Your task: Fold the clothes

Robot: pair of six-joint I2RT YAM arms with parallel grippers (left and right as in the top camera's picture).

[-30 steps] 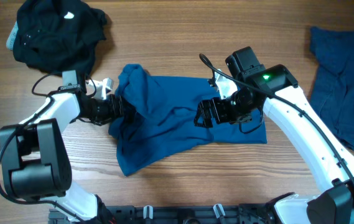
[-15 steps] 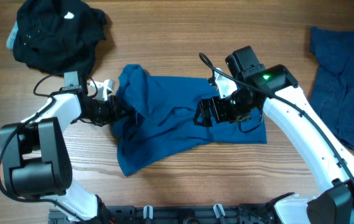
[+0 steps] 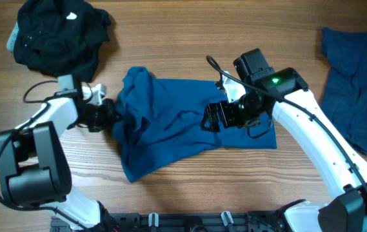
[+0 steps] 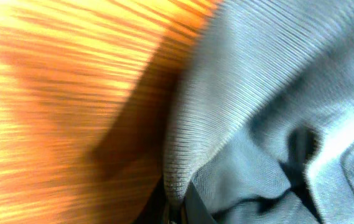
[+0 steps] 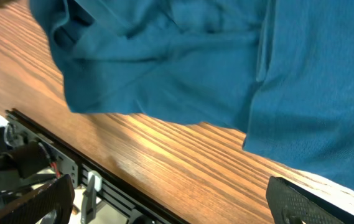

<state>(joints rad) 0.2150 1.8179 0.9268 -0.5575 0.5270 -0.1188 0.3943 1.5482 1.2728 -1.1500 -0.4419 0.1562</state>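
The medium-blue shirt (image 3: 183, 122) lies crumpled on the middle of the wooden table. My left gripper (image 3: 113, 116) is at its left edge, shut on a ribbed fold of the cloth (image 4: 180, 149), which fills the right half of the left wrist view; only the fingertips (image 4: 192, 208) show at the bottom. My right gripper (image 3: 212, 118) hovers over the shirt's right half, open, with nothing between its fingers (image 5: 307, 202). In the right wrist view the shirt (image 5: 226, 62) spreads across the top. A black garment (image 3: 57, 35) is heaped at the back left. A darker blue one (image 3: 357, 90) lies at the right edge.
Bare wood runs along the table's front, ending at a black metal rail (image 5: 71, 165) at the near edge. The left arm's cable (image 3: 38, 90) loops just below the black heap.
My left gripper has shut on the shirt's left edge and drawn back a little to the left, pulling the cloth with it. The right arm has not moved.
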